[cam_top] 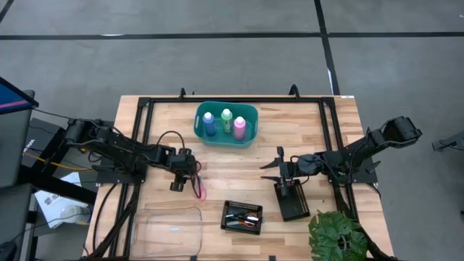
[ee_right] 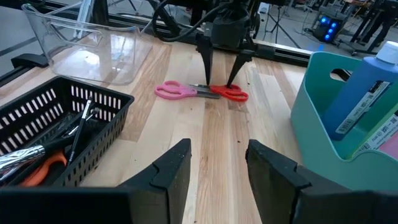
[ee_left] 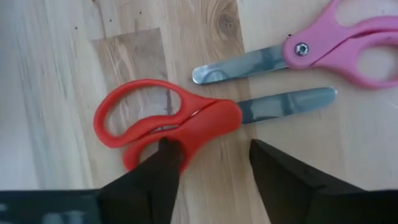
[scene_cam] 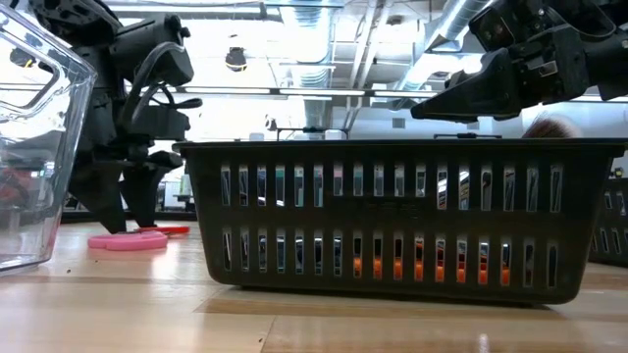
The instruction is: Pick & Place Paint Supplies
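The red scissors [ee_left: 165, 121] lie flat on the tabletop [cam_top: 239, 174], right beside the pink scissors [ee_left: 323, 46]; the two blades run side by side and look like they nearly touch. The left gripper [ee_right: 221, 79] stands over the red scissors with its tips down at the wood; its fingers [ee_left: 155, 180] are spread apart, one tip on the red handle and the other tip on the bare wood just beside the blade; they are not pinching anything.

The three bottles, blue [cam_top: 209, 123], green [cam_top: 226, 120] and pink [cam_top: 240, 127], stand upright in the teal basket [cam_top: 250, 138] at the far side of the tabletop. A black tray [cam_top: 242, 216] near the front edge holds thin dark brushes [ee_right: 78, 134] and something orange [ee_right: 43, 167]. A clear plastic bin [cam_top: 168, 228] sits at the front, on the left.

The right gripper [cam_top: 279, 165] hangs above the tabletop near a second black tray [cam_top: 292, 201]; its fingers [ee_right: 273, 168] are spread and hold nothing. A green plant [cam_top: 339, 235] sits at the front right corner.
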Controlling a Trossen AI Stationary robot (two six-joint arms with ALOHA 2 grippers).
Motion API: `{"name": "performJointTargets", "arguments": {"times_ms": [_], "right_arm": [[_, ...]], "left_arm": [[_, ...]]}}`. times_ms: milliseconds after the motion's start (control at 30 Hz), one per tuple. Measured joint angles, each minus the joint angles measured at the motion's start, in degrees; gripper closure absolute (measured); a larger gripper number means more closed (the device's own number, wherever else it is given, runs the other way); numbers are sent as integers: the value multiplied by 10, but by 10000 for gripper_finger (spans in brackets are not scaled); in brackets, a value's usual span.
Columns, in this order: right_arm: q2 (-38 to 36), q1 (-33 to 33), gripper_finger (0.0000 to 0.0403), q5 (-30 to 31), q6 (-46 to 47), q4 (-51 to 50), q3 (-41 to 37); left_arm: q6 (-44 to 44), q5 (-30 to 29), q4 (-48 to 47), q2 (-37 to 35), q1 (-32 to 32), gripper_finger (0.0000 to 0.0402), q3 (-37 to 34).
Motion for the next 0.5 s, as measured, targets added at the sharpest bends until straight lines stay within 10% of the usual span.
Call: {"name": "performJointTargets", "arguments": {"times_ms": [333, 500], "right_arm": [[0, 0, 259, 0, 5, -1, 0], [0, 0, 259, 0, 5, -1, 0]], "left_arm": [[-38, 42, -1, 2, 6, 378, -1], [-112, 32, 4, 2, 6, 395, -2]]}}
